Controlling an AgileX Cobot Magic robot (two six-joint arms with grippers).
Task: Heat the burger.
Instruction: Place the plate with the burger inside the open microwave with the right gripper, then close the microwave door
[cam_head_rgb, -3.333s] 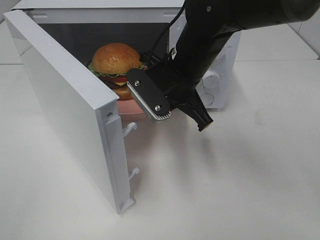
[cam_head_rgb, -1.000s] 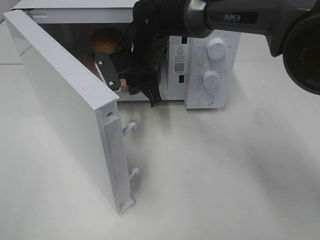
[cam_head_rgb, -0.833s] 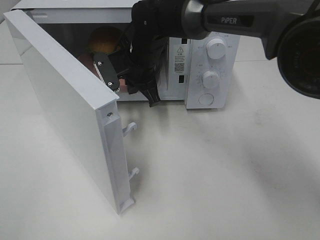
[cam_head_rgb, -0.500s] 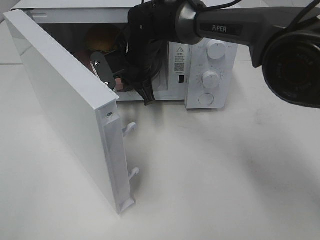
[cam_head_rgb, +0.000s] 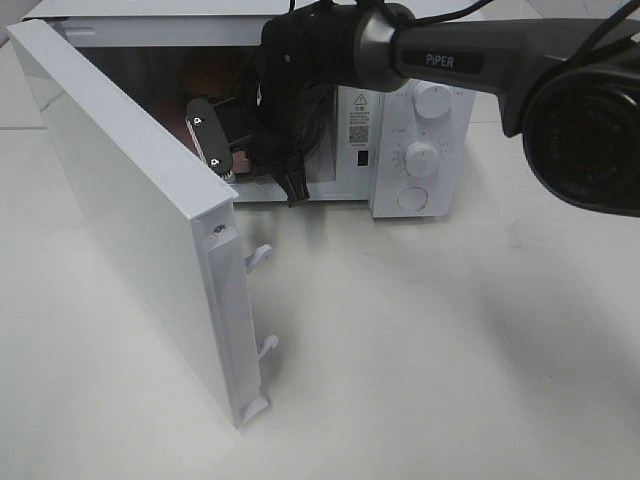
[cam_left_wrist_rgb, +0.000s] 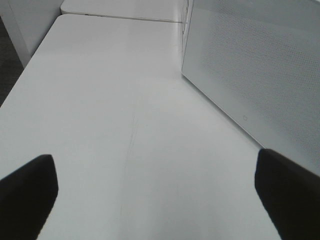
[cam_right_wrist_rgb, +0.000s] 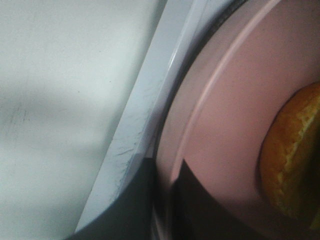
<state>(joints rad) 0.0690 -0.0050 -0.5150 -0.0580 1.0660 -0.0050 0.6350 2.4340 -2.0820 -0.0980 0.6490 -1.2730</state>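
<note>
The burger (cam_head_rgb: 213, 72) sits on a pink plate (cam_head_rgb: 243, 160) inside the open microwave (cam_head_rgb: 352, 112); only its brown bun top shows in the dark cavity. My right gripper (cam_head_rgb: 257, 172) reaches into the opening. In the right wrist view it (cam_right_wrist_rgb: 165, 212) is shut on the pink plate's rim (cam_right_wrist_rgb: 210, 100), with the burger's bun (cam_right_wrist_rgb: 292, 160) just beyond. The plate's edge lies over the microwave's white sill (cam_right_wrist_rgb: 145, 115). My left gripper (cam_left_wrist_rgb: 160, 200) is open over bare table, away from the burger.
The microwave door (cam_head_rgb: 130, 200) stands swung out to the left, its latch hooks (cam_head_rgb: 262, 255) facing the table. Its mesh outer face (cam_left_wrist_rgb: 260, 70) is beside my left gripper. Two knobs (cam_head_rgb: 425, 130) are on the control panel at the right. White table (cam_head_rgb: 450, 340) surrounds everything.
My right arm has pushed a little deeper into the microwave, carrying the plate and burger farther into the cavity. The left gripper has stayed still and open.
</note>
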